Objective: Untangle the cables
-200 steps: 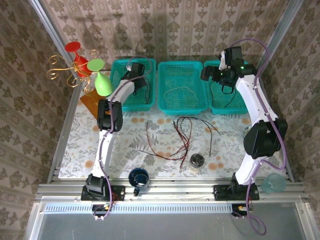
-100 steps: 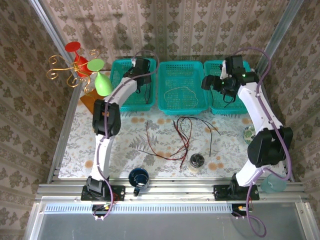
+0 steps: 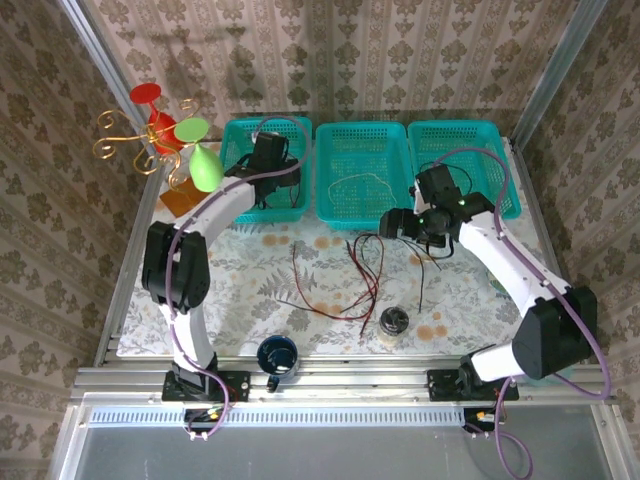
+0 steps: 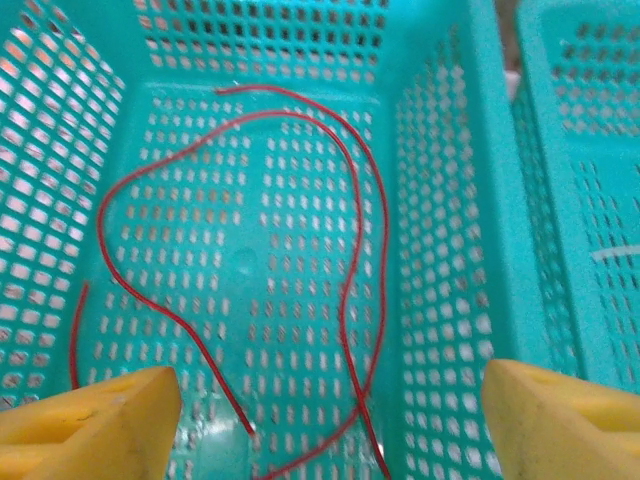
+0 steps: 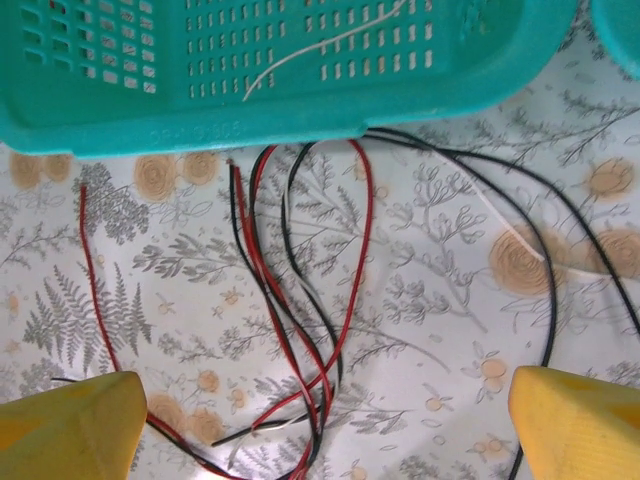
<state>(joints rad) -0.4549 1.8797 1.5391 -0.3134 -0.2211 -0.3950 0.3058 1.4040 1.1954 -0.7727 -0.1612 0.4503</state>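
A dark red cable [image 4: 359, 404] lies looped on the floor of the left teal basket [image 3: 240, 125], and my left gripper [image 4: 330, 430] hangs open above it, its yellow fingers [image 4: 90, 420] wide apart and holding nothing. Red and black cables [image 3: 365, 270] lie tangled on the flowered tablecloth in front of the middle basket [image 3: 335, 215]. My right gripper [image 5: 325, 430] hovers open over that tangle [image 5: 326, 376], touching none of it. A white cable [image 3: 365, 180] rests inside the middle basket, and the right wrist view catches it [image 5: 320, 45] over the basket's rim.
A third teal basket [image 3: 470, 135] stands at the back right. A wire cup stand with red and green cups [image 3: 165, 135] is at the back left. A dark blue mug [image 3: 277, 355] and a small round jar [image 3: 394, 320] sit near the table's front edge.
My left gripper has opened over the left basket. My right arm has swung from the right basket forward and left, down over the tangle on the table.
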